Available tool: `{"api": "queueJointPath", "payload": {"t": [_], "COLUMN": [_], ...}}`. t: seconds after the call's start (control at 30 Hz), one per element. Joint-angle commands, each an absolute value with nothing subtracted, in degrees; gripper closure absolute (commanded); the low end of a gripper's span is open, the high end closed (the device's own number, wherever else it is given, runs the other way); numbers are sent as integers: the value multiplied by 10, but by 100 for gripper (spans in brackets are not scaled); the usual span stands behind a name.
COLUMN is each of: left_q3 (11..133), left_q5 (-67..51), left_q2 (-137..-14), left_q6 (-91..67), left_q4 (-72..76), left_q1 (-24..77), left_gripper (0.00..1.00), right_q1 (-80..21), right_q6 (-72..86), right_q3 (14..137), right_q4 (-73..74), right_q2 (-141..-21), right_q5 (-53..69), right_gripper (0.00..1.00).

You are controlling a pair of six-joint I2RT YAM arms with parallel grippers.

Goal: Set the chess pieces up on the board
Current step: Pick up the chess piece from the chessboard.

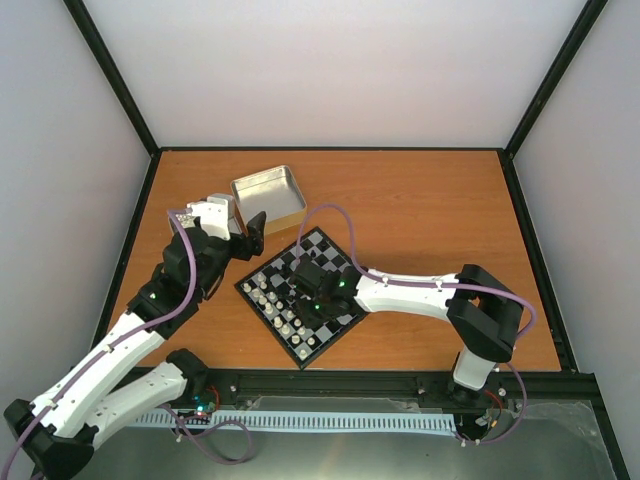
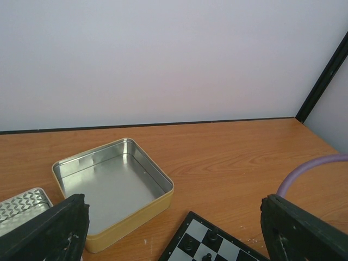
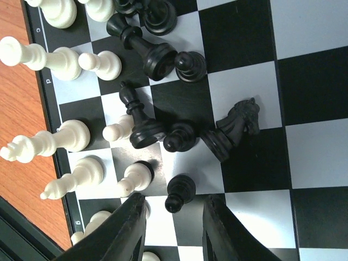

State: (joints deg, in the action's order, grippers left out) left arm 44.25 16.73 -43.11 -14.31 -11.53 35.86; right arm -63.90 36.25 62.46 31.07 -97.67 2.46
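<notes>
The board [image 1: 322,247] lies as a diamond at mid-table. White chess pieces [image 1: 268,298] stand along its near-left side; black pieces cluster in the middle under my right gripper [image 1: 306,283]. In the right wrist view the open right gripper [image 3: 174,209] hovers over a standing black pawn [image 3: 179,191], jaws either side and apart from it. A black knight [image 3: 239,120] and other black pieces [image 3: 142,119] lie tipped; white pieces [image 3: 60,136] stand at the left. My left gripper [image 1: 250,235] is open and empty beside the board's left corner [image 2: 212,242].
An open silver tin with a yellow rim [image 1: 268,200] [image 2: 117,187] sits behind the board's left corner. Its patterned silver lid [image 2: 22,202] lies left of it. The right arm's purple cable [image 1: 345,235] arches over the board. Black frame rails edge the table.
</notes>
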Motion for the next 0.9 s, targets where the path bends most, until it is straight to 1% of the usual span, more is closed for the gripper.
{"api": "queueJointPath", "payload": {"t": [0.0,0.2,0.5,0.6,0.73,0.87], "left_q3": [459,465,480,485,496,513], "left_q5": [168,168,164,163,160,158], "left_q2": [-432,-431,-437,-440,-446,-455], "left_q6": [-136,-138,-131,-128,-122,-107], "left_q4": [-98,-103,-108,-107,-104,-100], "left_q1": [362,362,362,362,362,362], "left_gripper": [13,13,12,12,12,12], "right_q1": [-644,-644,-644,-644,-644,-641], "right_q6": [354,364,359,360,361,363], "right_q3": [628,622,633,633,623,609], "right_q4": [298,294,296,303,299,294], "right_q2": [-980,-988,-1010,-1009,-985,-943], "right_q5": [26,14,12,3,-18,-52], "right_gripper": [71,79,80,86,92,94]}}
